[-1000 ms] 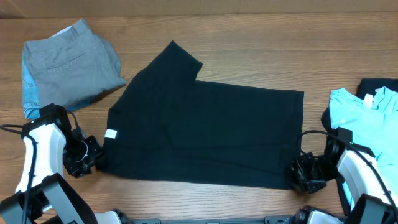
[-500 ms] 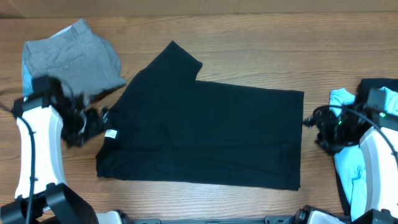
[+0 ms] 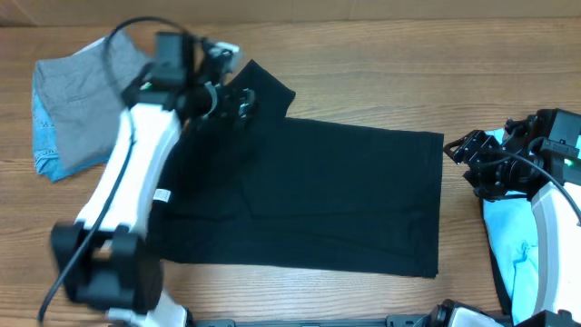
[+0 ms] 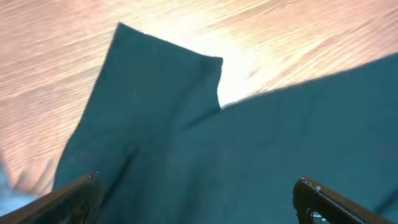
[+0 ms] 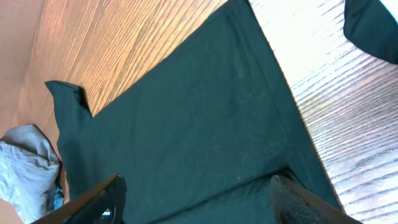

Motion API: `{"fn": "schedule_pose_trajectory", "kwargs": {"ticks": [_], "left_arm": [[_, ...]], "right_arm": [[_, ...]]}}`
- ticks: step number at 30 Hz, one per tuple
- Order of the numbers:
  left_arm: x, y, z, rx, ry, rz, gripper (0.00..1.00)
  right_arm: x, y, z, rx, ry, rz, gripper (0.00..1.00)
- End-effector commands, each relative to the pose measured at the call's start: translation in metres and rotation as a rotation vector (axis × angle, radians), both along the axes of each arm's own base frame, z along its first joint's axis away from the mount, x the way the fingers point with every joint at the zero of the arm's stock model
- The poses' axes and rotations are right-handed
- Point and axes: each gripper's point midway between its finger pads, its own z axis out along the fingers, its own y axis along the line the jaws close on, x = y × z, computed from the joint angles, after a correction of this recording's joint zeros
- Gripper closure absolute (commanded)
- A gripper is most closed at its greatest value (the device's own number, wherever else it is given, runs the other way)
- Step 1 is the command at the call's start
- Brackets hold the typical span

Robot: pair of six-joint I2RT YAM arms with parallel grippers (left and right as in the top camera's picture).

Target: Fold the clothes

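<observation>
**Black shirt flat and halved; sleeve, cross-folds and the blue shirt left to do**

Left gripper (image 3: 241, 100) first: spread wide, clamped on nothing; hovers over the far-left corner of the black T-shirt (image 3: 318, 191), right above the one sleeve (image 3: 268, 86) that juts out toward the far side of the table (image 3: 381, 54); in the left wrist view, only that sleeve (image 4: 161, 81) and dark cloth below the open jaws.

Right gripper (image 3: 467, 150) next: also apart and empty (clear in the right wrist view, with nothing between the fingers); sits off the cloth, just beside the shirt's right edge near its far corner.

Outward to the garment: lies flat and smooth as a long rectangle across the middle of the table, white neck label (image 3: 162, 195) at the near-left edge; looks folded once lengthwise, judging by the single sleeve on show.

Done so far, probably: that first lengthwise fold, laid down and released.

Left to do, by the look of it: tuck the sleeve in over the body; fold crosswise into a compact stack; then start on the light blue T-shirt (image 3: 504, 227), bunched at the right edge partly under the right arm and not yet spread.

Grey trousers (image 3: 82, 100) and blue patterned cloth (image 3: 44, 150) at far left: folded, lying near the shirt.
</observation>
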Motion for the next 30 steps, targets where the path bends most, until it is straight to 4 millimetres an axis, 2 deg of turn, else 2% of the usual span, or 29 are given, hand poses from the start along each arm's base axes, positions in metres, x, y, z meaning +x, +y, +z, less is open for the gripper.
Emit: {"fn": "schedule_pose_trajectory", "kwargs": {"ticks": [1,2,4,5,11,14,18,22,23,24,28,29,30], "left_arm": [[0.052,0.007,-0.027,0.060,0.013,0.065,0.00],[0.064,0.006,-0.032,0.061,0.011,0.066,0.00],[0.109,0.005,-0.058,0.081,0.000,0.080,0.03],[0.115,0.004,-0.066,0.082,0.005,0.080,0.04],[0.132,0.003,-0.125,0.099,0.048,0.085,0.02],[0.135,0.003,-0.142,0.115,0.052,0.089,0.03],[0.136,-0.001,-0.157,0.119,0.058,0.082,0.11],[0.133,-0.001,-0.166,0.135,0.079,0.083,0.44],[0.130,-0.002,-0.168,0.138,0.089,0.080,0.55],[0.128,-0.002,-0.169,0.139,0.099,0.079,0.61],[0.117,-0.001,-0.171,0.149,0.146,0.075,0.75],[0.113,0.001,-0.169,0.156,0.166,0.075,0.88],[0.110,0.002,-0.165,0.158,0.178,0.075,0.96]], "right_arm": [[0.006,0.000,0.014,-0.013,-0.048,0.013,0.23],[0.005,0.000,0.013,-0.012,-0.045,0.013,0.23],[0.004,0.000,0.013,-0.013,-0.041,0.012,0.23],[0.005,0.000,0.013,-0.014,-0.041,0.012,0.23],[0.006,-0.001,0.014,-0.016,-0.050,0.012,0.23],[0.005,0.000,0.013,-0.014,-0.043,0.012,0.23],[0.004,0.000,0.013,-0.013,-0.040,0.012,0.23],[0.003,0.000,0.012,-0.011,-0.033,0.012,0.23],[0.003,0.000,0.012,-0.012,-0.033,0.012,0.23],[0.003,-0.001,0.012,-0.020,-0.031,0.008,0.23],[0.009,-0.014,0.011,-0.086,-0.046,-0.017,0.23],[0.013,-0.015,0.012,-0.091,-0.062,-0.018,0.22],[0.018,-0.019,0.011,-0.104,-0.075,-0.022,0.22]]}}
